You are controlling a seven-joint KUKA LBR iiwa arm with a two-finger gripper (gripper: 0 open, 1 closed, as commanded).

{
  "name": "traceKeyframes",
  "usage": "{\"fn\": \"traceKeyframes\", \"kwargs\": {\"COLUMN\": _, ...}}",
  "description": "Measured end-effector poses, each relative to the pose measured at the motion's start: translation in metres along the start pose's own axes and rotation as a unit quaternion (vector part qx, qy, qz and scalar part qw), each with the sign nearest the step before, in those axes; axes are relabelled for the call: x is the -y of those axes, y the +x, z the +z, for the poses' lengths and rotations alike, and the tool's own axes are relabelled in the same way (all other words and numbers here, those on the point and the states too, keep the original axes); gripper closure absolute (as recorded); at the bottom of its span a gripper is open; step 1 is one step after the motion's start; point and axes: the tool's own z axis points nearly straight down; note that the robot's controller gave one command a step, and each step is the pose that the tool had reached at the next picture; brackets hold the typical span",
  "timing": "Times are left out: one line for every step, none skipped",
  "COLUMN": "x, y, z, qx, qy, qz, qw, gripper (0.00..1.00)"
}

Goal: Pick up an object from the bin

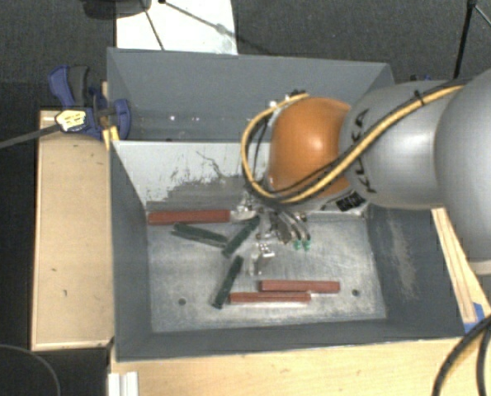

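Observation:
My gripper (263,252) hangs low over the middle of the bin floor, under the arm's orange cover. Just to its left a dark green stick (238,239) lies slantwise, its upper end reaching under the gripper. Another dark green stick (226,283) lies slantwise below and to the left, its top end close to the gripper. A third dark green stick (199,234) lies further left. Two red-brown bars (299,286) (270,298) lie side by side on the floor just in front of the gripper.
A longer red-brown bar (187,216) lies along the foot of the back wall at the left. The arm and its cables cover the bin's right back part. Bare floor shows at the left front and right front.

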Motion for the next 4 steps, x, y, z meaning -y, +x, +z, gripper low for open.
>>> {"fn": "traceKeyframes", "kwargs": {"x": -0.01, "y": 0.005, "z": 0.031, "qx": 0.0006, "qy": 0.0, "qz": 0.02, "qw": 0.9998, "gripper": 0.0}}
{"fn": "traceKeyframes", "kwargs": {"x": 0.0, "y": 0.01, "z": 0.028, "qx": 0.0066, "qy": -0.001, "qz": -0.139, "qw": 0.9902, "gripper": 1.0}}
{"fn": "traceKeyframes", "kwargs": {"x": 0.0, "y": 0.01, "z": 0.028, "qx": 0.0065, "qy": -0.001, "qz": -0.139, "qw": 0.9903, "gripper": 1.0}}
{"fn": "traceKeyframes", "kwargs": {"x": 0.0, "y": 0.012, "z": 0.024, "qx": 0.0032, "qy": -0.001, "qz": -0.139, "qw": 0.9903, "gripper": 1.0}}
